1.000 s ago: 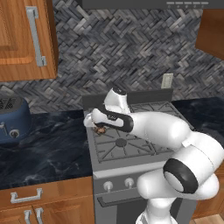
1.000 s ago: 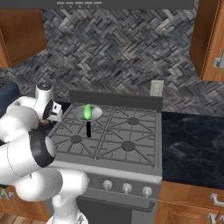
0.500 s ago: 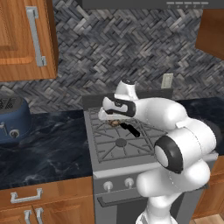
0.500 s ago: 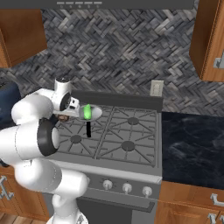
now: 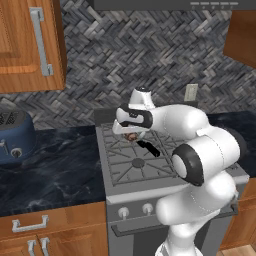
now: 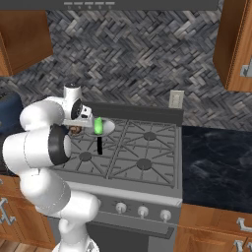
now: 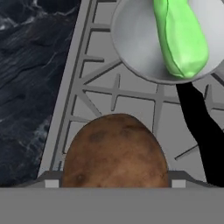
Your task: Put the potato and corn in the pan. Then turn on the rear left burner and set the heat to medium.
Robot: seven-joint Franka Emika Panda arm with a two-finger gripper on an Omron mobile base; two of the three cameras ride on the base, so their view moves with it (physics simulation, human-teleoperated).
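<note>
the gripper [image 7: 114, 177] is clenched on the potato [image 7: 114, 151]; in the hand view the brown lump sits right between the finger tips, filling the gap. in the left base view the potato [image 5: 132, 136] shows just under the hand, held above the stove grate [image 5: 131, 159].

the relation that matters: the pan [image 7: 140, 43] lies ahead of the fingers and off to one side, apart from the potato, with bare grate bars between. the potato is over the grate, not yet over the pan's bowl.

the corn [image 7: 180, 37] already lies in the pan, its long axis running roughly along the fingers' line of sight, across the middle of the bowl, its near end at the rim closest to the potato. the left part of the bowl, beside the corn, is free.

the pan's black handle [image 7: 201, 127] runs back toward the fingers, beside the potato.

judgement: the carry must go forward and across to the free part of the bowl before letting go; a release here would drop the potato on the grate. burner work is not yet begun.
</note>
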